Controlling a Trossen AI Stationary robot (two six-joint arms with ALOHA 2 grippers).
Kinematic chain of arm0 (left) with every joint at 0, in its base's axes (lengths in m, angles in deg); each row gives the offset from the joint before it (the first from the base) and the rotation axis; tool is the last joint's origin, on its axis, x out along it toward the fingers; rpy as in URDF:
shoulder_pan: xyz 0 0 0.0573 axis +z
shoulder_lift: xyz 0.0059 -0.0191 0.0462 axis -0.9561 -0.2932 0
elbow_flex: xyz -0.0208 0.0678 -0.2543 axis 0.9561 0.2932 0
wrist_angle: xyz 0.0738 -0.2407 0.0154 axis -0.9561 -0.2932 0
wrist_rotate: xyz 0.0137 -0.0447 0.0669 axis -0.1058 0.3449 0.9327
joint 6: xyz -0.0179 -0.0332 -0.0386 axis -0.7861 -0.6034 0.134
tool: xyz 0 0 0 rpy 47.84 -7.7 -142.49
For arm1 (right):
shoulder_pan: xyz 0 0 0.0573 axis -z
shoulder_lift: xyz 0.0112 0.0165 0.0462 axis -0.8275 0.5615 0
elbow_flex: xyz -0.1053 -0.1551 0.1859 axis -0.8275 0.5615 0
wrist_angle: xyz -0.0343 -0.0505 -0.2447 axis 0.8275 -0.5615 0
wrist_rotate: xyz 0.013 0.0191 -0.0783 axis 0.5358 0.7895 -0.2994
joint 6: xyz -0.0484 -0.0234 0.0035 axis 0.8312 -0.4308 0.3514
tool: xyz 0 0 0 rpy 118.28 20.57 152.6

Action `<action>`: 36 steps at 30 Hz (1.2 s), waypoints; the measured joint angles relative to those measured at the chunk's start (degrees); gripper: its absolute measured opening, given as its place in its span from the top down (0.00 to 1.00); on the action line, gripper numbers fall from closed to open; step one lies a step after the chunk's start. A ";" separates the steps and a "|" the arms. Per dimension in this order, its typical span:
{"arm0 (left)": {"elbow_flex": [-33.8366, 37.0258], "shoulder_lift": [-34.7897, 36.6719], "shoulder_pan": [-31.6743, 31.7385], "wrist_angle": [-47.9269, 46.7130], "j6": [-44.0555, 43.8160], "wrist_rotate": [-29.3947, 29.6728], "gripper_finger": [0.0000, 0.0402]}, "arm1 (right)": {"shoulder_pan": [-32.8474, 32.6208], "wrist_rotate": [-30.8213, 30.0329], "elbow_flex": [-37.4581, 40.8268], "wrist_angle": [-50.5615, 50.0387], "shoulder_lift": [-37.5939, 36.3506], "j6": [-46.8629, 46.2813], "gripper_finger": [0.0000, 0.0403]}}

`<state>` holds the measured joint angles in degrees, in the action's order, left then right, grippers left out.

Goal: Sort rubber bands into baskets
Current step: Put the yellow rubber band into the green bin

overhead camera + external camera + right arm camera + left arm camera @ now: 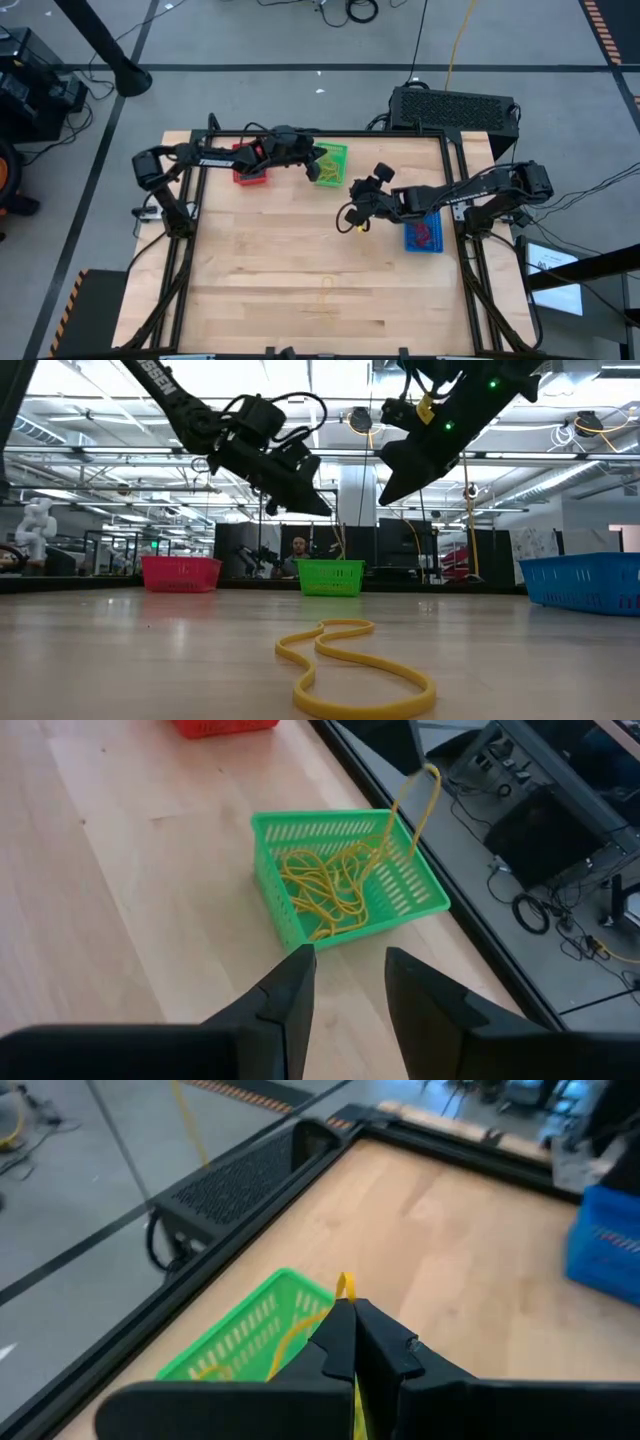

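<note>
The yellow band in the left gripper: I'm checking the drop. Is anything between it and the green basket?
Nothing visible. The left gripper is shut on a yellow band, directly above the green basket, which is open-topped and already holds yellow bands. The right gripper hangs open, off to one side.

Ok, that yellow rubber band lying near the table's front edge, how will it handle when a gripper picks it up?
The thin yellow rubber band lies in loose curves, so it's probably floppy and will dangle, like the band pinched by the left gripper. It looks very light. Lying flat on the wooden table, it may slip from the fingers.
</note>
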<state>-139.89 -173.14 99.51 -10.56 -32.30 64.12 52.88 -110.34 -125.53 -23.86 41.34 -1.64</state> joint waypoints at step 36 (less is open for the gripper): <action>-0.81 10.63 -14.85 -41.42 5.89 -5.81 0.79 | -1.01 21.89 0.04 -0.99 0.00 -0.51 0.71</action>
<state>-140.69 -162.51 84.66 -51.98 -26.41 58.31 51.86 -88.45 -125.48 -24.84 41.34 -2.15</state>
